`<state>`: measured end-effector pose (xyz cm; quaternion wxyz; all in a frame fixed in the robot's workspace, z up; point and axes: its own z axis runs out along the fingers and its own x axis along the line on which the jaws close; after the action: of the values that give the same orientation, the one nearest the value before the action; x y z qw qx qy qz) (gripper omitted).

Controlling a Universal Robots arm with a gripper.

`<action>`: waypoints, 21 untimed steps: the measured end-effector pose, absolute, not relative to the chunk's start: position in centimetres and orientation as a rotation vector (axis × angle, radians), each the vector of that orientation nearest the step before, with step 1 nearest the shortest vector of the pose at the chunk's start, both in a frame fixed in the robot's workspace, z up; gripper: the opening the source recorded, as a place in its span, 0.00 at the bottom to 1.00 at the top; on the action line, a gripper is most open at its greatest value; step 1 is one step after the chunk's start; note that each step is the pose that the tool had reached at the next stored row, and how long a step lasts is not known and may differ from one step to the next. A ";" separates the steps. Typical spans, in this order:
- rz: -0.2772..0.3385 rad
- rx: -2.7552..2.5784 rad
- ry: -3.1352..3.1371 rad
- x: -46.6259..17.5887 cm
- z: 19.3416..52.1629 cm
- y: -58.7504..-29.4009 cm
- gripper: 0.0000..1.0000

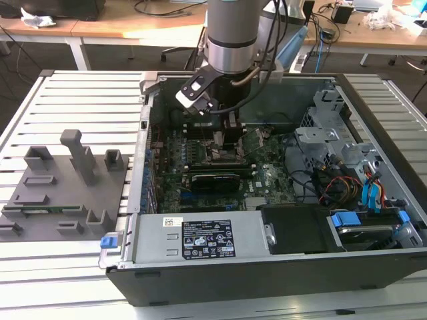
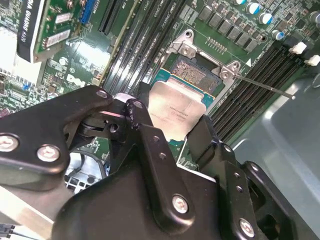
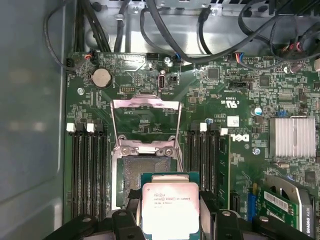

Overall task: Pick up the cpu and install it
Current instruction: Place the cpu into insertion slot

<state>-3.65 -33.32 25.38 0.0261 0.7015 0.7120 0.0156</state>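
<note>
Black gripper (image 2: pixel 167 127) fingers (image 2: pixel 145 135) are clamped on two opposite edges of the cpu (image 2: pixel 176 111). They hold the silver chip flat just over the open socket (image 3: pixel 145 162); whether chip and socket touch cannot be told. A slatted metal table (image 1: pixel 67 93) carries the open computer case (image 1: pixel 200 280), with a grey holder block (image 1: pixel 60 190) lying beside it at the exterior view's left. The robot arm (image 1: pixel 230 33) reaches down into the case, over the green motherboard (image 1: pixel 200 193). The socket's metal frame (image 3: pixel 145 103) stands flipped up, and black memory slots (image 3: pixel 87 170) flank the socket on both sides.
</note>
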 end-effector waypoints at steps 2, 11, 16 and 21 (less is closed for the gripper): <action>0.055 2.158 2.204 -3.6 25.2 -33.2 0.55; 0.057 2.154 2.205 -3.6 24.4 -33.1 0.55; 0.052 2.150 2.205 -3.5 23.6 -32.3 0.55; 0.046 2.135 2.214 -3.5 22.6 -32.0 0.55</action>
<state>-3.52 -32.00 22.64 0.0326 0.6936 0.7195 0.0150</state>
